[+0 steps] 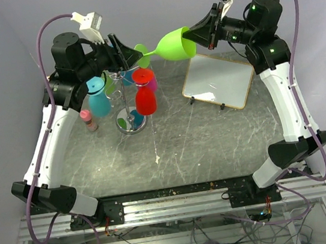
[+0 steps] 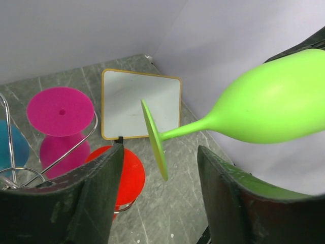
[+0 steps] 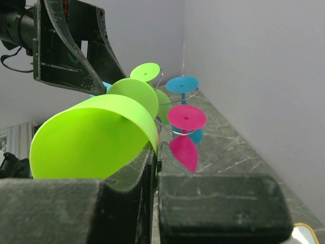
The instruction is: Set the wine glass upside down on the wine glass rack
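A lime-green wine glass (image 1: pixel 175 44) lies horizontal in the air, high above the table. My right gripper (image 1: pixel 197 34) is shut on its rim (image 3: pixel 152 133), one finger inside the bowl and one outside. The stem points left, and its round foot (image 2: pixel 155 140) stands between the fingers (image 2: pixel 96 198) of my left gripper (image 2: pixel 160 198). The left gripper is open and does not touch the foot. The wine glass rack (image 1: pixel 129 111), thin silver wire on a round shiny base, stands just below the left gripper (image 1: pixel 131 55). It shows in the left wrist view (image 2: pixel 71 152) too.
Red (image 1: pixel 145 98), blue (image 1: pixel 98 99), magenta (image 3: pixel 187 118) and another green glass (image 3: pixel 145 72) hang upside down on the rack. A small framed whiteboard (image 1: pixel 218 79) stands at the back right. A small pink bottle (image 1: pixel 89 120) stands left of the rack.
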Robot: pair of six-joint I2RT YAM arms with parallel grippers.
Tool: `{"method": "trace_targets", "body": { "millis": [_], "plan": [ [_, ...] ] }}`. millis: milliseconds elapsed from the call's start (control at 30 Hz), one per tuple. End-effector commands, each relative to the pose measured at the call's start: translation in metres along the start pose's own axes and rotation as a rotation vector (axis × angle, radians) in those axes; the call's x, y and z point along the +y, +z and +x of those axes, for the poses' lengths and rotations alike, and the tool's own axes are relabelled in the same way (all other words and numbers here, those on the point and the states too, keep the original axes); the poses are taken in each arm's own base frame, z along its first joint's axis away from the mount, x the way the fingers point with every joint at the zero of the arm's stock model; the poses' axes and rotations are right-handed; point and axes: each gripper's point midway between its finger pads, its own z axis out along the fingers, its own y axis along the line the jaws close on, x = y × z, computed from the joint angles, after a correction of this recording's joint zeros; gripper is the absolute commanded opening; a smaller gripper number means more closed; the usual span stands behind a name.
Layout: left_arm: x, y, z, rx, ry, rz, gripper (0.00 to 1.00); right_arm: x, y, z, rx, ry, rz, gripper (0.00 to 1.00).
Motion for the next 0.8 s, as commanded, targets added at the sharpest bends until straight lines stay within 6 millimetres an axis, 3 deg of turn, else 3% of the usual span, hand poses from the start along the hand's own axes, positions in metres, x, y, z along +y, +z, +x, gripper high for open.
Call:
{"method": "trace_targets", "body": {
  "millis": [0,300,600,767],
  "plan": [
    [0.002,0.0,-0.01,-0.03,0.015,-0.011,0.65,-0.001,0.001,-0.009,-0.019,-0.026,0.005,0.0],
    [0.004,0.005,0.0,0.002,0.002,-0.009,0.45,-0.002,0.007,-0.005,-0.015,-0.02,-0.001,0.0],
    [0.005,0.013,0.004,0.014,-0.028,-0.007,0.44,0.003,0.004,-0.009,-0.017,-0.038,-0.006,0.0],
    [0.007,0.018,0.006,0.022,-0.021,-0.001,0.3,0.001,0.005,-0.009,-0.017,-0.034,-0.005,0.0]
  ]
}}
